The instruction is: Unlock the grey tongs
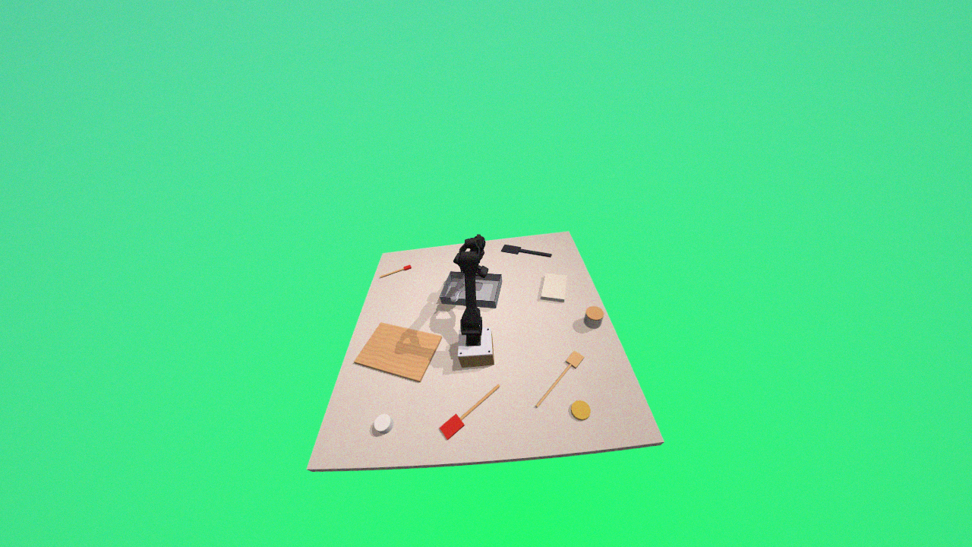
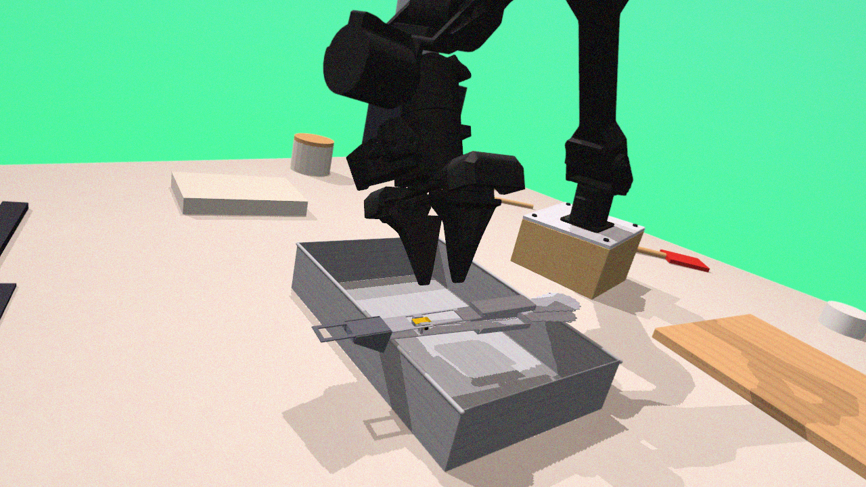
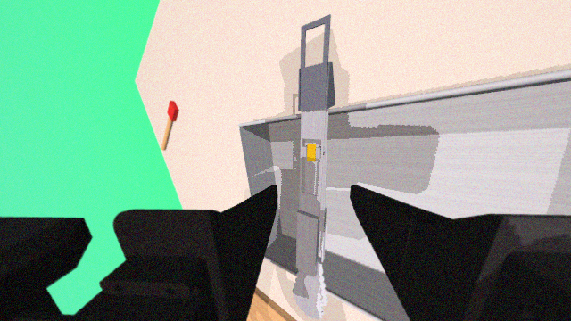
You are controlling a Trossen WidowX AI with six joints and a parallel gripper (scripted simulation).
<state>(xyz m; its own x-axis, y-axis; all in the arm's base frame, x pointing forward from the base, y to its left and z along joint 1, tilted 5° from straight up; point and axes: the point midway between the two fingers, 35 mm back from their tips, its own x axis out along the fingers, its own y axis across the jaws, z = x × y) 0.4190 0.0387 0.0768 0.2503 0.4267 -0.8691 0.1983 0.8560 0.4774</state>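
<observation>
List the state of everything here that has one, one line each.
Gripper: jaws open, empty, above the tin.
Grey tongs: shut, flat across the tin's rims, not gripped.
Yellow lock tab: visible near the hinge; whether engaged cannot be told.
Roasting tin: upright, nothing seen inside.
Wooden board: flat, nothing on its visible part.
Lidded jar: upright, lid on.

A pale beige table top [image 1: 516, 435] sits against a plain bright green backdrop [image 1: 203, 136].
</observation>
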